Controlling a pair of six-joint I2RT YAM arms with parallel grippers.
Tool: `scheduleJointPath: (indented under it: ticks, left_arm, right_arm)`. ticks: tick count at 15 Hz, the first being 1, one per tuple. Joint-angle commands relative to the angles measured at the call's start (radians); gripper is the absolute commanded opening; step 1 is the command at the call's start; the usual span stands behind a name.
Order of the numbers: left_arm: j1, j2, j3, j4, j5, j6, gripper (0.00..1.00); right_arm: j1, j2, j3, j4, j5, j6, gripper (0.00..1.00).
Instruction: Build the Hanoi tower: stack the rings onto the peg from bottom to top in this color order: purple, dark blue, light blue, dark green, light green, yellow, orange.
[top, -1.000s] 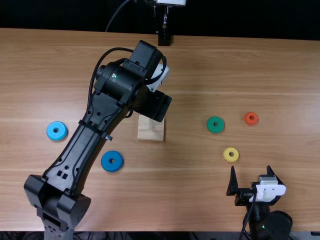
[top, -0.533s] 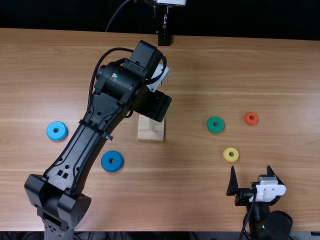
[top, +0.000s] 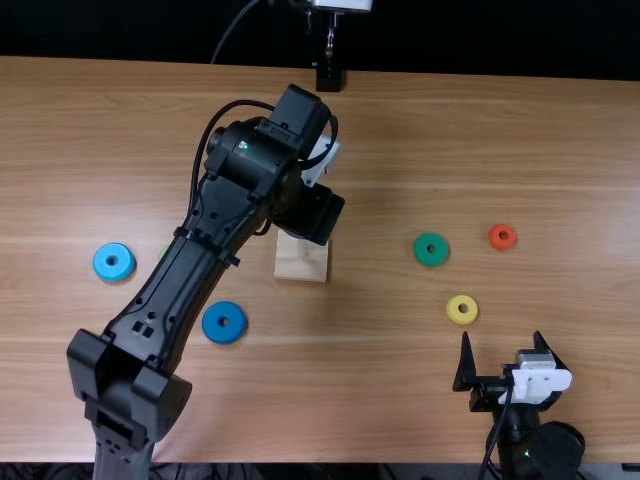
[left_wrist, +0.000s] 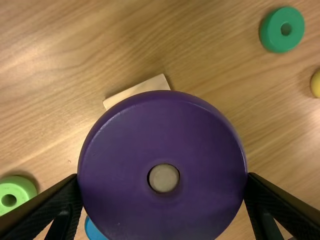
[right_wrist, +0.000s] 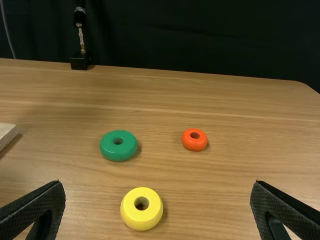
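The left gripper has its fingers closed upon the two sides of the purple ring, which it holds over the wooden base; in the left wrist view the round top of the peg is seen through the hole of this ring, but how deep the peg enters, I cannot tell; near the base, toward the near edge and to the left, lies the dark blue ring; the light blue ring lies farther left, and the light green ring is partly hidden under the left arm in the top view; to the right of the base is the dark green ring, with the orange ring farther right and the yellow ring nearer to the right gripper; this one has its fingers wide apart, with nothing between them; the loose rings lie flat on the table.
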Motion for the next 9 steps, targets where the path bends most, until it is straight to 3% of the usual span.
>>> scheduleJointPath:
  ticks: [1,4,5,7,8,9]
  left_arm:
    - [-0.006,0.003,-0.010,0.001,0.011,-0.012,0.00]
    - [-0.006,0.006,-0.012,0.001,0.011,-0.010,0.00]
    - [-0.006,0.006,-0.012,0.001,0.011,-0.008,0.22]
    - [-0.004,0.006,-0.012,0.001,0.011,-0.005,0.87]
    - [-0.004,0.006,-0.012,-0.001,0.013,-0.005,1.00]
    - [-0.001,0.007,-0.013,-0.001,0.013,-0.005,1.00]
  right_arm:
    - [-0.006,-0.013,-0.056,-0.070,-0.006,-0.002,1.00]
    - [-0.006,-0.013,-0.056,-0.068,-0.006,-0.002,1.00]
    - [-0.006,-0.013,-0.056,-0.068,-0.006,-0.002,1.00]
    - [-0.006,-0.013,-0.056,-0.070,-0.006,-0.002,1.00]
    - [-0.006,-0.013,-0.056,-0.070,-0.006,-0.002,1.00]
    - [-0.006,-0.013,-0.056,-0.068,-0.006,-0.002,1.00]
